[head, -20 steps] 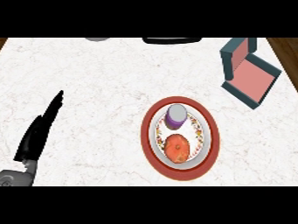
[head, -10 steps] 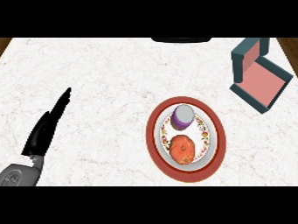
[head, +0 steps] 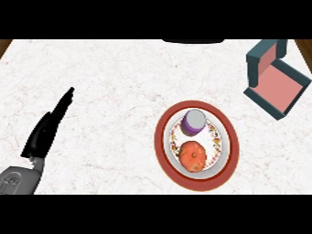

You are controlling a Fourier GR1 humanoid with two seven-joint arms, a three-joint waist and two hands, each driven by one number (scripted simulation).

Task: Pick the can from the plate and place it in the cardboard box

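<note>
Noting my left hand (head: 47, 130) at the surface's left edge, fingers straight and together, holding nothing. Can (head: 194, 121) stands upright on the plate (head: 231, 137) beside a pumpkin (head: 192, 155); cardboard box (head: 277, 80) sits open at the far right corner, presumably ready for my right hand, unseen.

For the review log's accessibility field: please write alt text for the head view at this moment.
A purple can with a grey lid stands beside an orange pumpkin-like item on a red-rimmed round plate on a white marble counter. A teal box with a pink inside lies upper right; the black left hand, fingers straight, rests lower left.
</note>
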